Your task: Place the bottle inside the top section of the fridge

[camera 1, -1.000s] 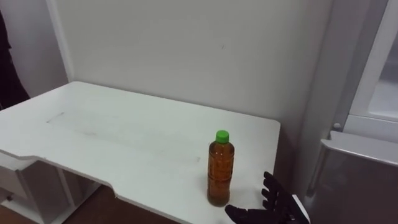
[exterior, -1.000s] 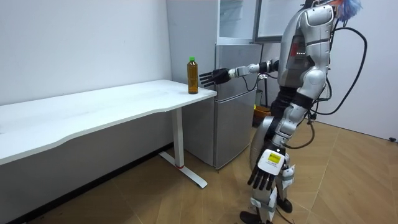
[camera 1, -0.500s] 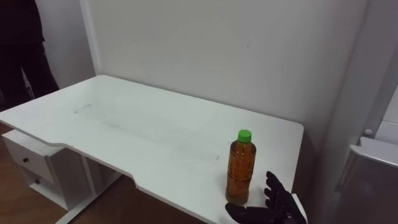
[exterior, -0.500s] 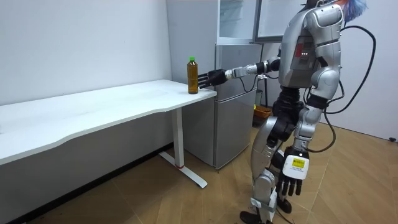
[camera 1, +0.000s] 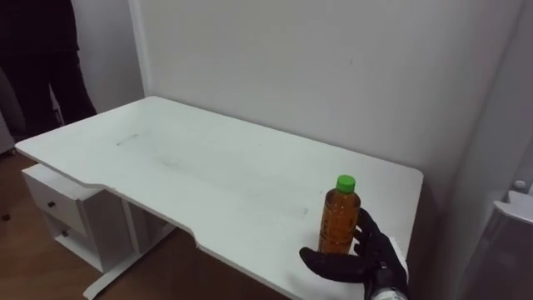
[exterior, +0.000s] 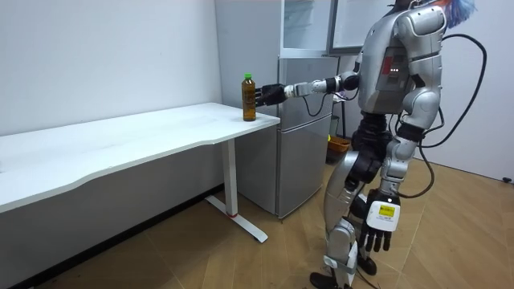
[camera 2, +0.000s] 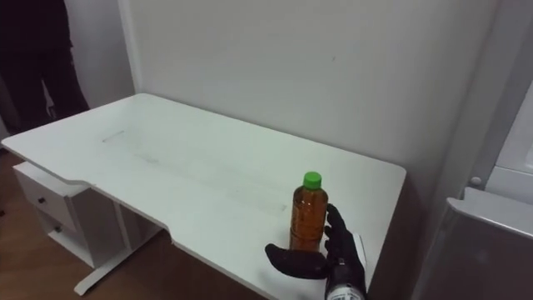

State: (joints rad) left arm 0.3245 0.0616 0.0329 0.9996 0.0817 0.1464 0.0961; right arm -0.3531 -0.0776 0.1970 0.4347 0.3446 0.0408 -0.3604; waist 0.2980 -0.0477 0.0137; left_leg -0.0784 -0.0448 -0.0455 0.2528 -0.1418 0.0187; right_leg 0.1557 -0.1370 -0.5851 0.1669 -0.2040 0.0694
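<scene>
Noted beyond the left end of the white desk (camera 1: pixel 208 179): a person in dark clothes (camera 1: pixel 46 50), standing clear of the work. Under that same end, a white drawer unit (camera 1: pixel 54 204). Near the desk's right front corner, upright and capped green: the plastic bottle (camera 1: pixel 337 221), filled almost to the neck with amber liquid. Set about its lower half, the right hand (camera 1: pixel 362 260), thumb across the near side by the base, fingers rising along the far right side, spread and not seen clamped. Judged a cupping position, not yet a grip. Just off the desk's right end, the grey fridge (camera 2: pixel 487 246), upper compartment apparently open in the room view. Hanging slack-fingered well away from the desk, idle: the left hand (exterior: pixel 376 237).

Handling, as judged: fairly heavy for its size, thin-walled, likely to give under a hard squeeze, smooth and possibly slick. Best taken round the mid-body, thumb opposite fingers. Keep upright. Lift clear of the desk edge before swinging toward the fridge.
</scene>
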